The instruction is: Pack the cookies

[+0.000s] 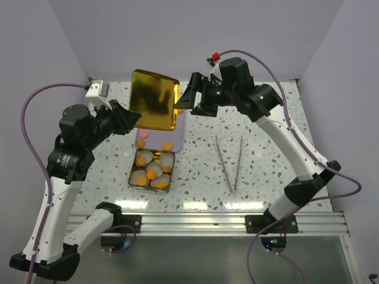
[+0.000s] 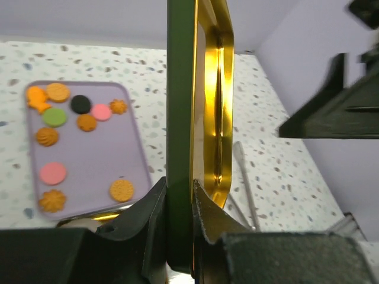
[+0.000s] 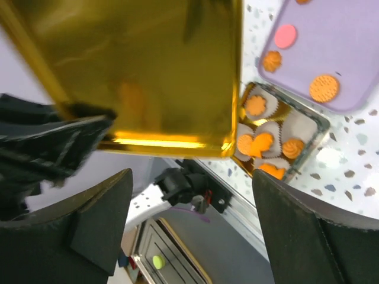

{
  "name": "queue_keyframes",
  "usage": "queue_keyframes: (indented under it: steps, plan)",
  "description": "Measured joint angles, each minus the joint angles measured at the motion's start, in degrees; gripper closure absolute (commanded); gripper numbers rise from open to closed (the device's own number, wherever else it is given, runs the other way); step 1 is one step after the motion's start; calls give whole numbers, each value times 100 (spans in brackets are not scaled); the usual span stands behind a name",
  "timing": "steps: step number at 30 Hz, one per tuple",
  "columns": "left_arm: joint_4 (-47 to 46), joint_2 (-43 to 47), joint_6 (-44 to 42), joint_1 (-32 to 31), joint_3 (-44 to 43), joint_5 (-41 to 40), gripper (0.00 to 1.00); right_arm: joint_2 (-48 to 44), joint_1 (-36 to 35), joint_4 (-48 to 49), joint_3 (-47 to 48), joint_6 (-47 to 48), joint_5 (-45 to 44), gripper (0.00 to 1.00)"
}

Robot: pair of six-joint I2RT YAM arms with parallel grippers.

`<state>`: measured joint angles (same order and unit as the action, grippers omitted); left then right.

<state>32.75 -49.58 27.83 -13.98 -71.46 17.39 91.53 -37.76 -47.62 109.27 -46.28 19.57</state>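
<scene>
The tin's gold lid (image 1: 155,99) hangs tilted above the back of the table. My left gripper (image 1: 131,118) is shut on its left edge; in the left wrist view the fingers (image 2: 155,213) pinch the lid's rim (image 2: 180,118) edge-on. My right gripper (image 1: 188,97) stands open beside the lid's right edge, apart from it, with its jaws wide, level with the lid (image 3: 136,71). Orange cookies (image 1: 153,171) sit in white paper cups inside the open tin (image 1: 131,177). Loose cookies (image 2: 53,173), orange, pink, green and black, lie on the purple tray (image 2: 100,154).
Metal tweezers (image 1: 230,160) lie on the speckled table right of the tin. The purple tray (image 1: 180,127) sits right behind the tin, partly under the lid. White walls close the back and both sides.
</scene>
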Motion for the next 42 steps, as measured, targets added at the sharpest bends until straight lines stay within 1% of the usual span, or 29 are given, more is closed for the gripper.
queue_keyframes:
  steps: [2,4,6,8,11,13,14,18,21,25,31,39,42]
  plan:
    - [205,22,-208,2,-48,-584,100,105,0,-186,531,-13,4,9]
    - [372,57,-468,2,-48,-1132,100,101,7,-229,929,-90,59,7]
    - [450,87,-756,-2,-35,-1587,100,13,20,-90,1082,-291,203,6]
    - [446,136,-1106,-116,17,-2076,100,-109,22,343,960,-752,525,6]
    - [433,166,-1641,-420,57,-2651,100,-173,26,1392,426,-1674,1091,6]
    - [380,188,-2041,-590,61,-2911,100,164,20,1864,435,-2186,1423,4]
    - [328,221,-2308,-649,68,-3021,100,404,17,1943,568,-2358,1547,4]
    - [72,481,-3222,-691,72,-3289,100,1480,22,2127,1335,-2920,1899,4]
    - [-96,699,-3899,-817,72,-3399,100,1847,26,2295,1384,-3386,2048,4]
    - [-184,850,-4505,-1062,68,-3355,100,1947,26,2551,1384,-3856,2155,3]
    - [-175,782,-5224,-1526,70,-3359,100,1956,26,3101,1576,-4439,2221,2]
    - [-190,549,-5978,-2275,35,-3766,100,1987,26,3355,1652,-4903,2216,1]
    - [-205,415,-6220,-2621,-44,-3945,100,2011,26,3340,1652,-4953,2225,3]
